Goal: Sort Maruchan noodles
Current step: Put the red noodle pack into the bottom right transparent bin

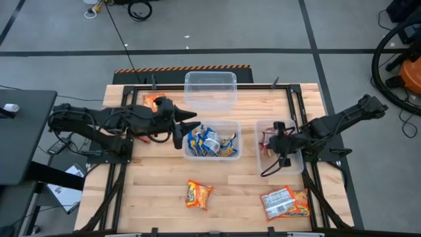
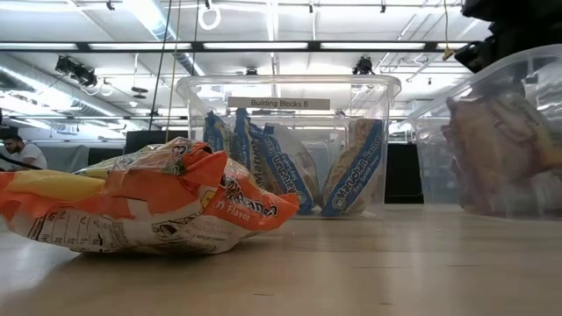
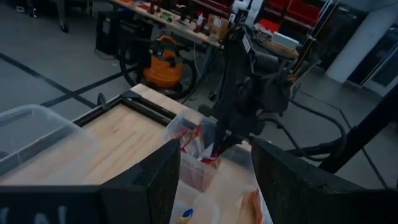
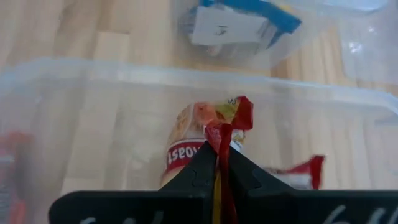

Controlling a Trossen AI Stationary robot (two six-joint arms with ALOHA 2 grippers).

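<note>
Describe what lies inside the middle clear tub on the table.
The middle tub holds several blue-silver noodle packets, leaning upright against one another. Whatever lies beneath or behind them is hidden, so an exact count is not possible.

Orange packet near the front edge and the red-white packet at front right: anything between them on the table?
Nothing. In the high view, bare wood runs from the orange packet to the red-white packet; both tubs sit farther back.

The right tub (image 1: 297, 164) is largely covered by the right gripper (image 1: 274, 140); its packets blur in the low view. The orange packet (image 2: 132, 206) runs off the frame's edge.
</note>
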